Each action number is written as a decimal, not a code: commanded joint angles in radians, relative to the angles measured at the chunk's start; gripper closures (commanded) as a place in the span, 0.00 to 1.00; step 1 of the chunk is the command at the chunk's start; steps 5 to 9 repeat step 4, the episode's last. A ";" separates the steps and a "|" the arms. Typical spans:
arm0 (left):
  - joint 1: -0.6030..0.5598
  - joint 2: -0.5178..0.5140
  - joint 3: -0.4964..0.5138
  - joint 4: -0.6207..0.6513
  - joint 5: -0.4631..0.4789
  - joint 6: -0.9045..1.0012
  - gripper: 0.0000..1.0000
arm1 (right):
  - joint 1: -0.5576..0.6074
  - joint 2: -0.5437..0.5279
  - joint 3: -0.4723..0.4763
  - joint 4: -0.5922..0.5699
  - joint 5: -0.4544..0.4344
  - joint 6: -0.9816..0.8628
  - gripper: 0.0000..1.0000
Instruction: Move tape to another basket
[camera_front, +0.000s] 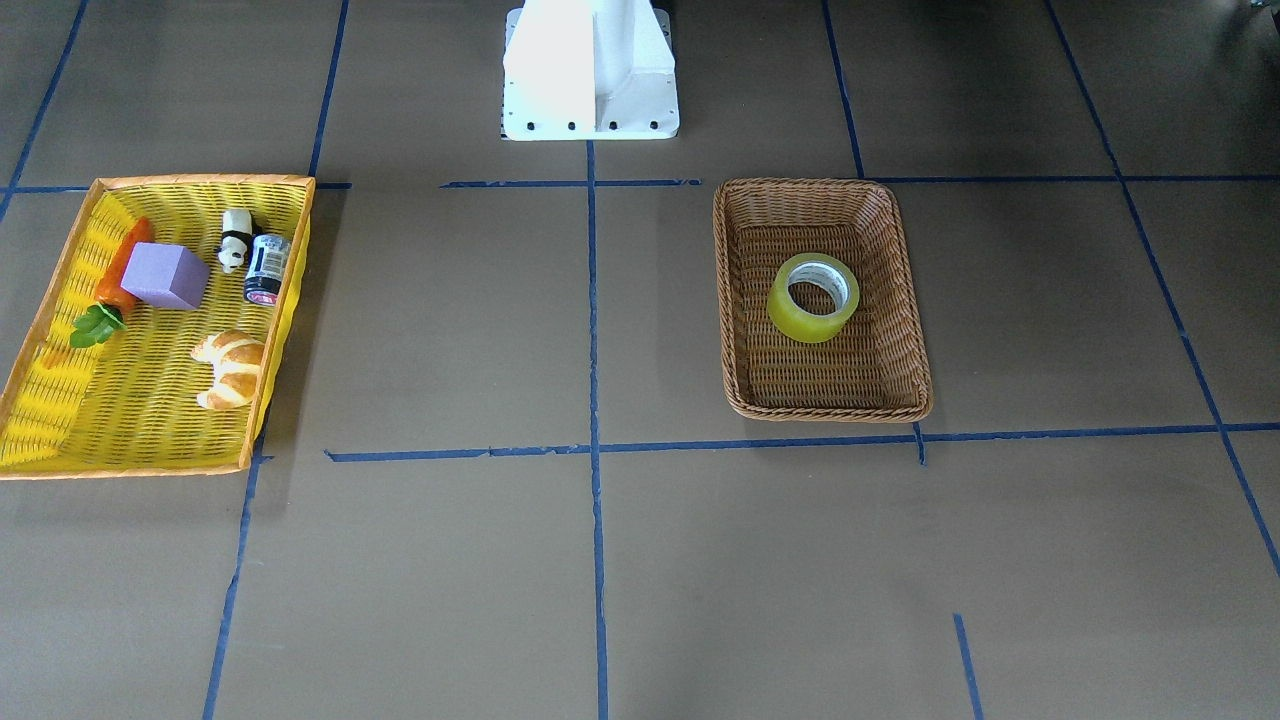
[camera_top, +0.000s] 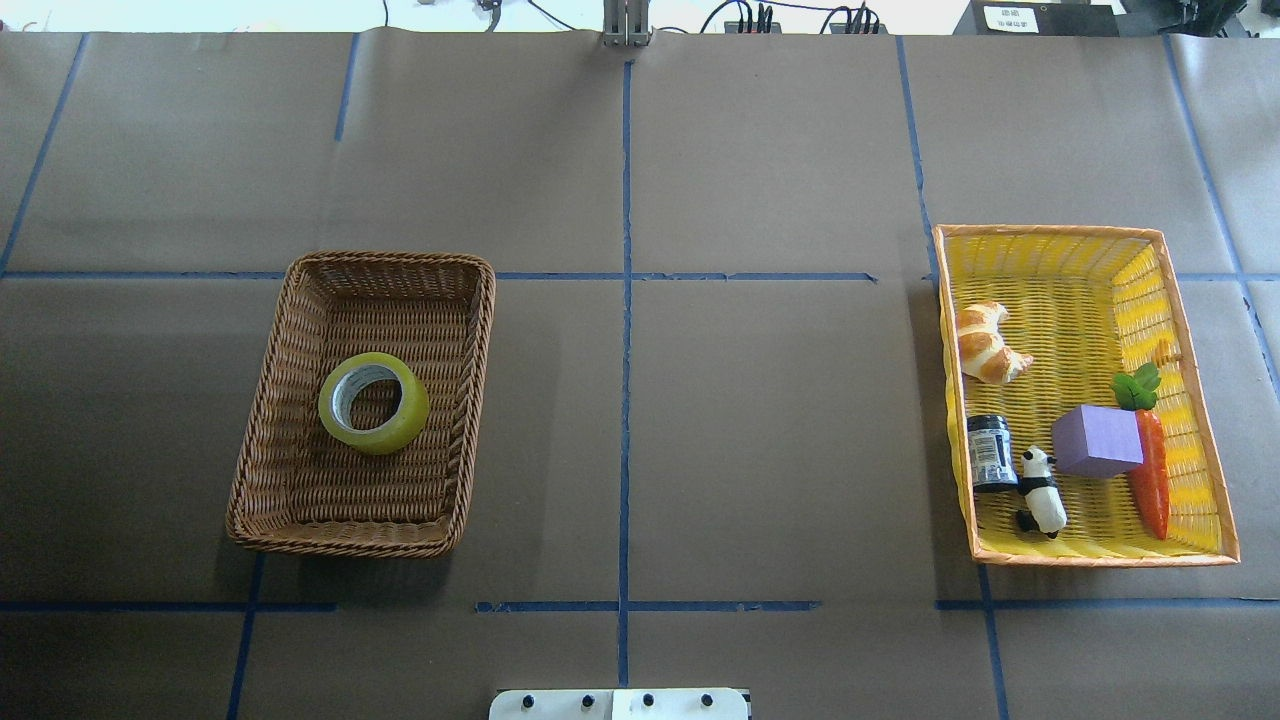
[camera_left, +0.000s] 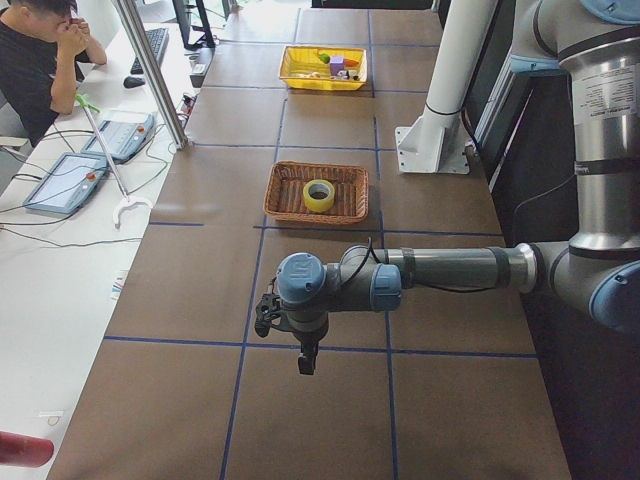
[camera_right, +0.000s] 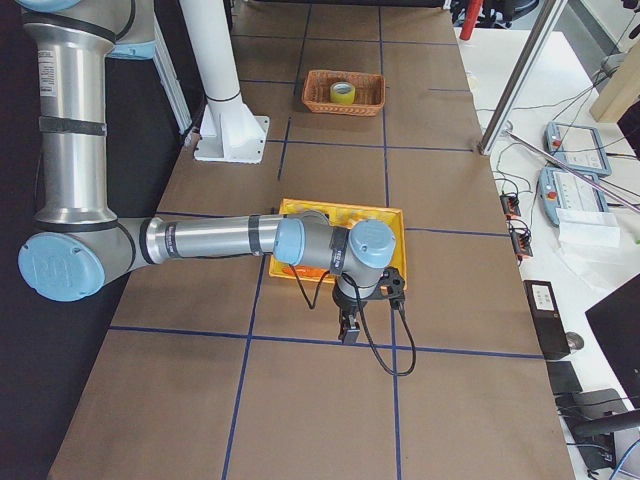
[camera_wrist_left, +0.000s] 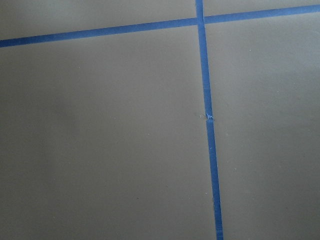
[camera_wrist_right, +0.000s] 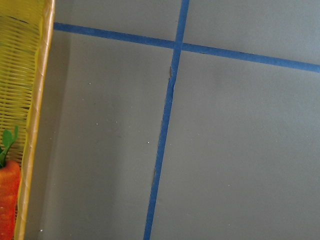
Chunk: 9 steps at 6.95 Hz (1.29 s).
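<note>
One thing to watch: the tape (camera_top: 374, 402) lies flat, hole up, near the middle of the brown basket (camera_top: 340, 545), resting only on its floor. If that basket is the goal, as I judge it is, your job looks finished. The main hazard would then be an arm crossing the table and clipping the braided rim, which could shove so light a basket along. If you mean to lift the roll, its smooth side could slip in a pinch. The wicker could also ride up with it if a finger snags the weave.

Both arms hang clear of the brown basket. The left gripper (camera_left: 307, 360) is over bare table well apart from it, and the right gripper (camera_right: 348, 327) is just beside the yellow tray (camera_top: 1100, 557). You cannot tell from these side views how far either pincer is open, and the wrist cameras show no fingers. I see nothing hanging from either.

Your count:
- one roll of tape
- two baskets, one brown and one yellow
- two arms
- five things in the yellow tray: one croissant (camera_top: 988, 343), one small dark can (camera_top: 991, 452), one panda figure (camera_top: 1040, 490), one purple block (camera_top: 1097, 440) and one carrot (camera_top: 1152, 480)
</note>
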 joint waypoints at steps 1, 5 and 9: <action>0.000 0.000 0.030 -0.002 0.005 -0.004 0.00 | 0.000 -0.004 0.000 0.000 0.002 0.000 0.00; 0.000 0.003 0.044 0.006 0.002 -0.004 0.00 | 0.000 -0.016 0.000 0.000 0.023 0.000 0.00; 0.000 0.003 0.044 0.006 0.002 -0.004 0.00 | 0.000 -0.016 0.000 0.000 0.023 0.000 0.00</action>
